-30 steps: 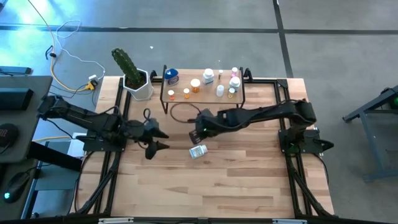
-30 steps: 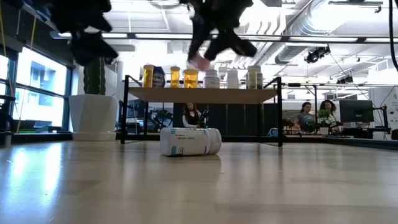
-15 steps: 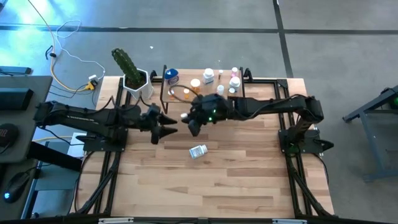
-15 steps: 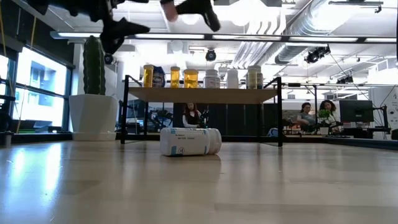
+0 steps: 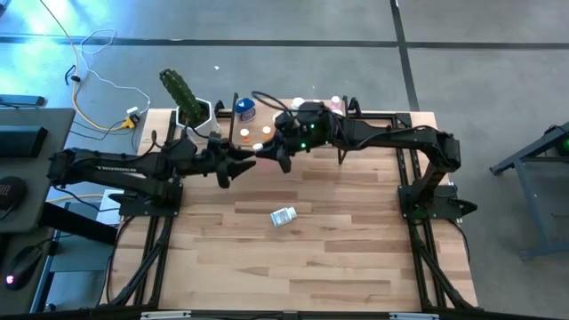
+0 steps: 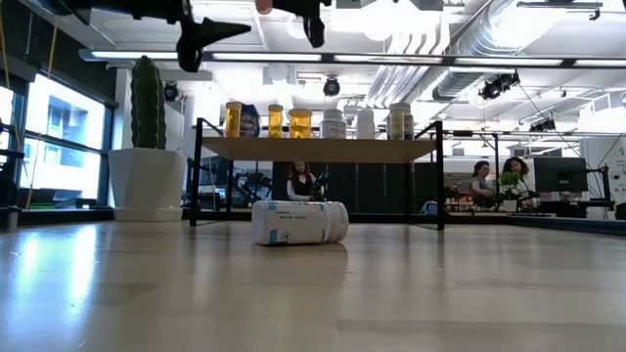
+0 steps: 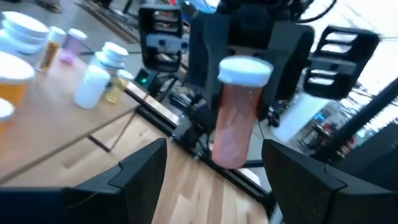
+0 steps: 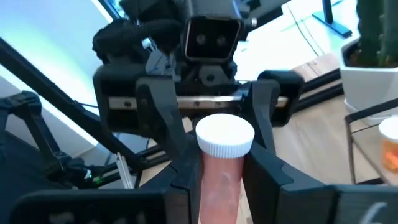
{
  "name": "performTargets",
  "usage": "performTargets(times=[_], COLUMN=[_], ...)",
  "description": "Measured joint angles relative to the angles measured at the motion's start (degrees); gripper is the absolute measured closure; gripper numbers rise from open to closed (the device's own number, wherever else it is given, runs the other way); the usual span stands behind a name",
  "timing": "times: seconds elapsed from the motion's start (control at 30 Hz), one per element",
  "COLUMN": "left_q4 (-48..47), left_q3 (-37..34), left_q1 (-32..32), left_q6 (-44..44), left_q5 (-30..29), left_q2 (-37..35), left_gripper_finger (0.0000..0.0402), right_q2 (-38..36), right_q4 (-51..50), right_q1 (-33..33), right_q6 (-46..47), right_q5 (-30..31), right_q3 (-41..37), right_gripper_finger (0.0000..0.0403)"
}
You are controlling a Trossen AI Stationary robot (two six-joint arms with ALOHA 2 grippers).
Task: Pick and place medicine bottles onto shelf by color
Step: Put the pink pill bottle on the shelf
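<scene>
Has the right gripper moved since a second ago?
Yes. In the high view the right gripper went from near the lying white bottle toward the shelf.

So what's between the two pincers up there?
A pink bottle with a white cap. The right pincer grips it and holds it out between the open left pincer's fingers. Both wrist views show it.

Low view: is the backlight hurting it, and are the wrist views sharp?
Low view: bright ceiling lights leave both arms as dark silhouettes, while the white bottle on the table reads clearly. Left wrist view: the pink bottle is soft with blur. Right wrist view: its white cap is sharp.
</scene>
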Motion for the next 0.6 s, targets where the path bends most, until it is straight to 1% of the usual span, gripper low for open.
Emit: performTargets(times=[0.13,0.47,0.6], left_q4=[3.9,17.8,19.6], left_q3=[-0.1,0.0,0.0], left_q1=[1.2,2.7,3.4], left_q6=[-0.1,-0.6,-1.9], left_q5=[0.1,-0.9,-0.9], left_q2=[1.9,11.2,13.4], left_gripper_finger=[0.0147,0.0148,0.0162], right_q2=[0.0,0.0,0.0], right_q4=[1.5,1.4,1.4], right_q1=[-1.8,-4.9,-5.6], right_q6=[0.7,1.1,0.2], right_q5=[-0.9,-5.1,-7.8], right_q3=[0.0,0.0,0.0], right_gripper_finger=[0.0325,0.0325,0.0325])
